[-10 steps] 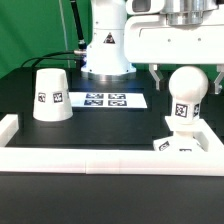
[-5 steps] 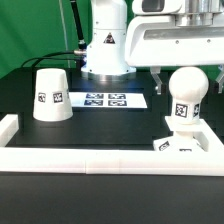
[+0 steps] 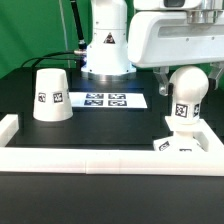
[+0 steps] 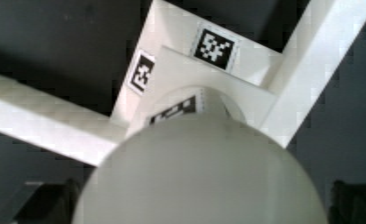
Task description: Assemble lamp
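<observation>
**Bulb on its base — shade left to fit**

The bulb [image 3: 187, 92] stands upright on the base block [image 3: 180, 143], low in the exterior view's right part. The block is tucked into the corner of the border rail [image 3: 100, 160]. I judge the first joint made, or nearly so. Whether the stem is fully home cannot be told.

The shade [image 3: 52, 95] sits mouth-down at the exterior view's left, well apart from the other two parts. Fitting it over the bulb looks to be what remains.

The gripper [image 3: 187, 78] hangs directly over the bulb with its jaws spread wide and nothing in its hold. Both of its fingers [image 3: 160, 82] show beside the globe with no clear gap to it. In the wrist view the dome fills the middle, with dark tips out at either side.

The rail hems the base on its front and right sides, so there is little room low down there. The table [image 3: 100, 130] lies bare between bulb and shade. The marker board [image 3: 110, 100] lies flat at centre — no obstacle to a raised arm. Only straight up clears the globe.
</observation>
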Tool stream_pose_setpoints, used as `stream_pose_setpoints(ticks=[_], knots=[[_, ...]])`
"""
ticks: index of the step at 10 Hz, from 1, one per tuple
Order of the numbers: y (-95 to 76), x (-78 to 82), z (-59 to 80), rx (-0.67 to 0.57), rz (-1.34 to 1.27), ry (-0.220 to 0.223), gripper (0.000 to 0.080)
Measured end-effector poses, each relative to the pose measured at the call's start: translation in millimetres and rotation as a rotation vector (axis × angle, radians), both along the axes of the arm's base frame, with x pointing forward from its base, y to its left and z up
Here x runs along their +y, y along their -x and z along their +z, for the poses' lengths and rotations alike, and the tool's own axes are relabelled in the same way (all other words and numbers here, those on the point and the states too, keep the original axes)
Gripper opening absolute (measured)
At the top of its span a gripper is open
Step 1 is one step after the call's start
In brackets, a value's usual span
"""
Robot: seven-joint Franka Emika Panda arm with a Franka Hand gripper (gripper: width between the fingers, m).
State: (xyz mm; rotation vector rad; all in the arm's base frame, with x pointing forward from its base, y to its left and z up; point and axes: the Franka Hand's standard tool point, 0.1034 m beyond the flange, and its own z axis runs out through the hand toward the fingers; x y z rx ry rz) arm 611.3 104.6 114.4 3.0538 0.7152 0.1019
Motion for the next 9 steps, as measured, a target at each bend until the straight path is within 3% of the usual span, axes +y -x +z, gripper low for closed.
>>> stream_pose_setpoints(ticks=[4, 5, 9], knots=[[-1.0, -2.6, 0.3, -0.004, 0.236, 0.018, 0.0679], [-1.0, -2.6, 0.3, -0.004, 0.234, 0.018, 0.0577], [-0.9, -2.7, 0.2, -0.004, 0.204, 0.014, 0.0577]])
